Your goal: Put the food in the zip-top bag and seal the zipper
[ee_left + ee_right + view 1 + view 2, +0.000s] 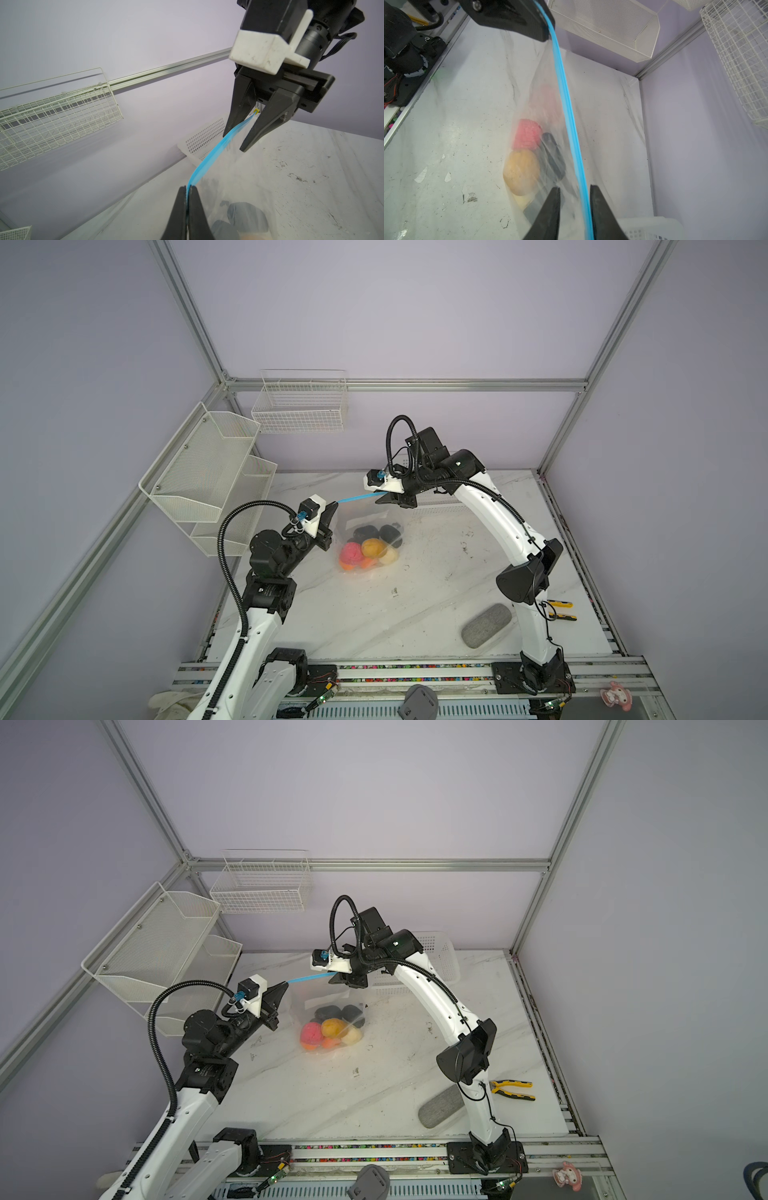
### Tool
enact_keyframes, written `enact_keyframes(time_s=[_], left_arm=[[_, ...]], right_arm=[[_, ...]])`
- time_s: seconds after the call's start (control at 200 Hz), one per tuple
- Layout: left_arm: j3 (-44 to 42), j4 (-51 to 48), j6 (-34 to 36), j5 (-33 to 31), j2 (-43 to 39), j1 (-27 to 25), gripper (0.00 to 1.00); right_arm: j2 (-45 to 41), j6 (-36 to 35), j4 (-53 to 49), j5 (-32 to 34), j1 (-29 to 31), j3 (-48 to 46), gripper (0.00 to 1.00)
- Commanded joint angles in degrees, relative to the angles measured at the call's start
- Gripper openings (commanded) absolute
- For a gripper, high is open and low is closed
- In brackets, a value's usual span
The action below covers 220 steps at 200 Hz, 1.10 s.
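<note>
All visible food sits low in the bag, resting near the bench centre, its top held up by the zipper. The left hand clamps the zipper's 9 o'clock end. At 3 o'clock the right hand straddles it, jaws slightly apart around the yellow tab; whether they pinch it I cannot tell. Sealing looks the step in hand; next comes a firm pinch, and the left hand lets go of its end of the zipper.

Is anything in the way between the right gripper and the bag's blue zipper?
Nothing visible: the zipper runs straight between the parted jaws of the right gripper, with the yellow tab deep inside, while the left gripper pinches its other end.
</note>
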Motion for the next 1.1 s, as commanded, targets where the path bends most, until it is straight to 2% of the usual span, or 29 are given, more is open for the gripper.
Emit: enact_keyframes(time_s=[0.0, 0.16, 0.32, 0.405, 0.425, 0.465, 0.52, 0.59, 0.65, 0.745, 0.855, 0.975, 1.095], left_arm=[[1.7, 4.3, -0.4, 0.6, -0.9, 0.2, 0.00], [1.7, 4.5, -0.6, 0.9, -0.7, 0.2, 0.00], [2.2, 4.4, -0.7, 1.5, -0.4, 0.2, 0.00], [2.3, 4.2, -1.0, 1.3, -0.4, 0.2, 0.00], [2.2, 4.2, -1.4, 1.0, -0.4, 0.2, 0.05], [2.0, 4.4, -2.5, 0.0, -0.4, 0.2, 0.31], [1.7, 5.3, -5.3, -2.2, -0.1, 0.2, 0.56], [1.4, 5.8, -7.3, -2.7, -0.1, 0.2, 0.83], [1.2, 5.8, -9.1, -3.6, -0.6, 0.2, 1.00], [0.6, 5.7, -12.1, -6.0, -2.3, 0.2, 1.00], [0.0, 4.5, -17.4, -10.2, -4.7, 0.2, 1.00], [0.3, 0.4, -24.2, -16.0, -7.1, 0.2, 1.00], [2.0, -5.9, -30.2, -21.0, -7.9, 0.2, 1.00]], right_arm=[[-1.1, 0.0, -1.4, 0.0, 0.2, 0.4, 0.20], [-1.5, 0.5, -1.2, 0.7, 0.2, 0.3, 0.06], [-2.3, 2.4, -0.2, 2.1, 0.4, -0.8, 0.00], [-3.9, 5.7, 2.4, 3.6, 0.4, -4.0, 0.00], [-4.4, 6.3, 3.9, 4.1, 0.4, -5.0, 0.00], [-5.5, 8.4, 5.6, 4.8, 0.4, -6.9, 0.00], [-6.9, 11.3, 7.5, 6.2, 0.5, -8.8, 0.00], [-8.3, 17.0, 9.7, 7.2, 0.6, -10.5, 0.00], [-8.8, 19.8, 9.7, 7.9, 0.8, -11.2, 0.00], [-10.1, 24.9, 11.5, 10.6, 1.9, -13.8, 0.00], [-12.5, 34.6, 16.0, 13.5, 3.9, -18.4, 0.00], [-15.3, 50.2, 20.9, 19.6, 5.2, -23.7, 0.00], [-15.7, 67.3, 19.8, 22.6, 6.0, -23.7, 0.00]])
